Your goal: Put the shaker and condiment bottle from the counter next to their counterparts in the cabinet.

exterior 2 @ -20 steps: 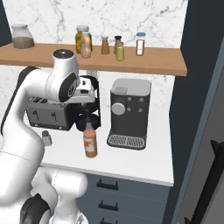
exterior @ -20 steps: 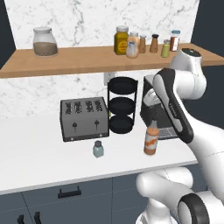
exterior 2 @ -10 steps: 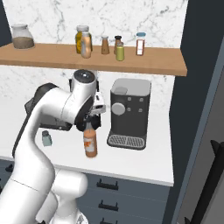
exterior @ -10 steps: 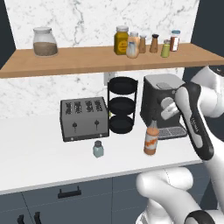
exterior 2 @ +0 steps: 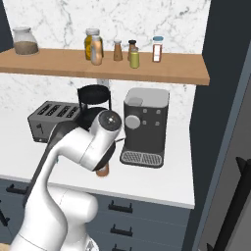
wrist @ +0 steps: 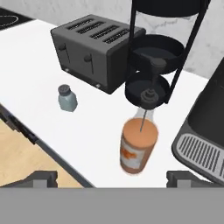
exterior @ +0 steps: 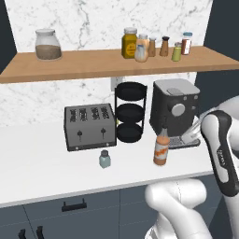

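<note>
The white arm has swung rightward and lower (elbow now beside the black coffee machine [exterior: 175, 109]), jaws slightly wider

This is a home kitchen, rendered rather than filmed. A long flat white worktop [exterior: 42, 163] runs above dark grey drawer fronts with black bar handles [exterior: 74, 205], backed by a white marble wall with grey veining [exterior: 93, 18]. On the worktop stand a dark grey four-slot toaster [exterior: 89, 126], a black three-tier round wire rack [exterior: 130, 112] and a dark grey espresso machine with a drip grille [exterior: 173, 112]. Above them a long open light-brown wooden shelf board [exterior: 84, 65] carries a round glass jar of brown grains [exterior: 47, 45] and a cluster of small spice jars and shakers [exterior: 154, 45].
</note>
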